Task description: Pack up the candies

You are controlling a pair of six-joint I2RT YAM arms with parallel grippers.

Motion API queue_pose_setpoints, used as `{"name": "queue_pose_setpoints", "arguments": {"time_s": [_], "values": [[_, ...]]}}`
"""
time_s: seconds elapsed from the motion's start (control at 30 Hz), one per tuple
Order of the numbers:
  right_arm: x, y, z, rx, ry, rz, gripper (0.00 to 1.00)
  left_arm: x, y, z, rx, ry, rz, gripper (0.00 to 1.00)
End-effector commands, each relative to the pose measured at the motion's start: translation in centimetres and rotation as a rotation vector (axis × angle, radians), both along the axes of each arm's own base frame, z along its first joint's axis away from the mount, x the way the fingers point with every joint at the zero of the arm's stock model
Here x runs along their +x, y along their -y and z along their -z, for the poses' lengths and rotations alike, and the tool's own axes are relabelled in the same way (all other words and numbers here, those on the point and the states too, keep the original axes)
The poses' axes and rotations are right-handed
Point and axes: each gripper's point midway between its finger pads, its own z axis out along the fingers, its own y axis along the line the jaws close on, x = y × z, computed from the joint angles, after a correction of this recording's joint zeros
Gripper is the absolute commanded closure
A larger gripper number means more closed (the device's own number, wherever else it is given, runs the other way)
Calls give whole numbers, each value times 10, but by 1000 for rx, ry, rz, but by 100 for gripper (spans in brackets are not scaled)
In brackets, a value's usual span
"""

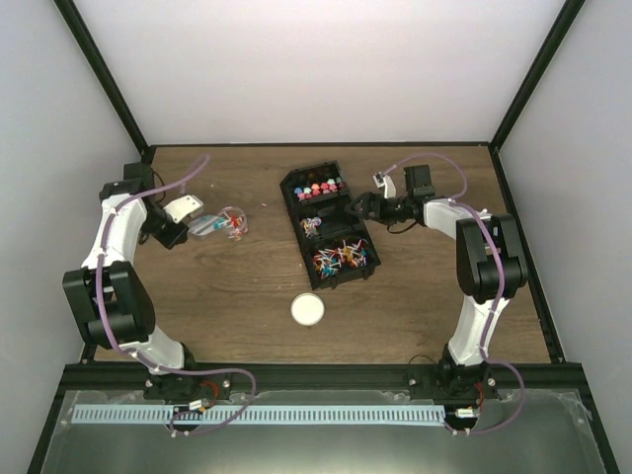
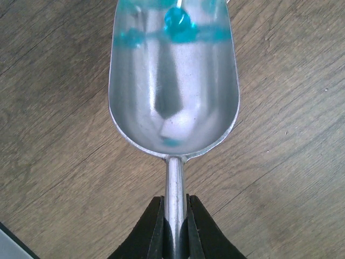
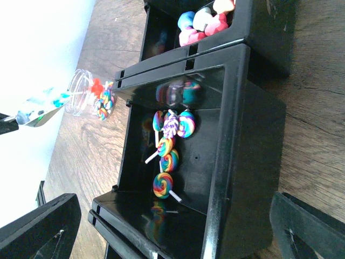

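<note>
Candies (image 1: 341, 255), multi-coloured sweets and swirled lollipops, sit sorted in the black plastic tray (image 1: 292, 190) mid-desk, a few inside the small clear jar (image 1: 232, 220) standing upright to the left. Left claw (image 2: 175, 204) clamps on the handle of a shiny metal scoop (image 2: 172, 91), blue sweets at its far end. Right claw (image 1: 361, 206) gapes wide, empty, just beside the tray's right wall. A round white lid disc (image 1: 307, 310) lies apart, nearer the arms. Brown wooden desk (image 1: 217, 296), white walls (image 1: 326, 69).

Scoop (image 2: 173, 102) tip cut off at top edge. Blue candies (image 2: 177, 22) in it blurry. Black tray (image 3: 245, 140) runs past top and bottom edges.
</note>
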Motion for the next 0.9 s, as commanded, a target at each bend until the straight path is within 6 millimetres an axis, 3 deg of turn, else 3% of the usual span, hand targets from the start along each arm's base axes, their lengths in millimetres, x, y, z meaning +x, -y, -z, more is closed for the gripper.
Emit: {"name": "queue_pose_setpoints", "arguments": {"time_s": [0.0,0.27,0.47,0.67,0.87], "values": [[2,0,-13,10,34,-12,2,2,0,-8,36,-2,22,96],[0,1,-15,-7,43,-30,3,0,-5,-10,87,-12,41,96],[-15,4,-19,-29,54,-57,6,2,1,-28,63,13,69,96],[-33,5,-24,-49,72,-99,11,8,26,-57,-8,67,141,96],[-57,12,-8,-102,2,-124,21,8,75,-78,-53,117,276,96]]}}
